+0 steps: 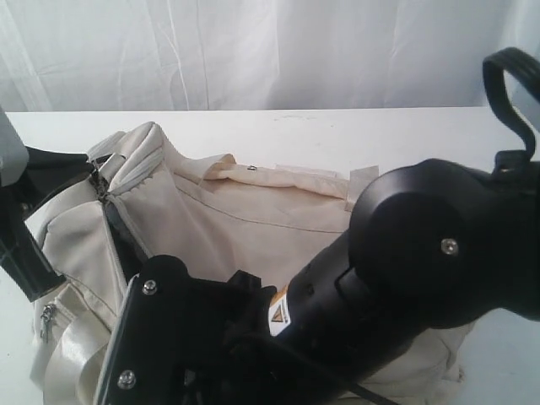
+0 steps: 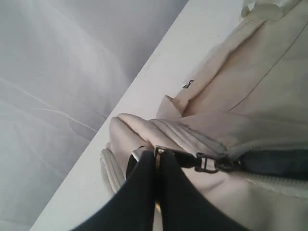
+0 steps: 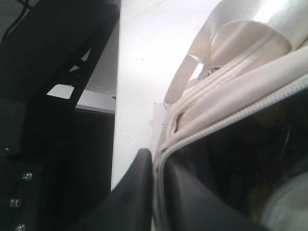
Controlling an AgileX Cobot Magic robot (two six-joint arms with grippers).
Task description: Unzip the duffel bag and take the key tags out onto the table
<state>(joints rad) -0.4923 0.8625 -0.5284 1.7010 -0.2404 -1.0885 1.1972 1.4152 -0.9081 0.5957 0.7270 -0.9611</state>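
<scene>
The cream duffel bag (image 1: pixel 245 219) lies on the white table (image 1: pixel 354 135), its zipper partly open at the left end. My left gripper (image 2: pixel 157 159) is shut on the dark tab of the zipper pull (image 2: pixel 211 163) at that end (image 1: pixel 99 179). My right gripper (image 3: pixel 158 166) is shut on the bag's zipper edge (image 3: pixel 192 139), one finger outside and one inside the dark opening. In the exterior view its fingers are out of the frame. A dim yellowish patch (image 3: pixel 267 117) shows inside; I cannot tell whether it is the key tags.
A white curtain (image 1: pixel 253 51) hangs behind the table. The right arm's black body covers the bag's near side. A satin handle (image 3: pixel 226 43) arches beside the opening. The table's edge and a black frame (image 3: pixel 53 96) lie close by in the right wrist view.
</scene>
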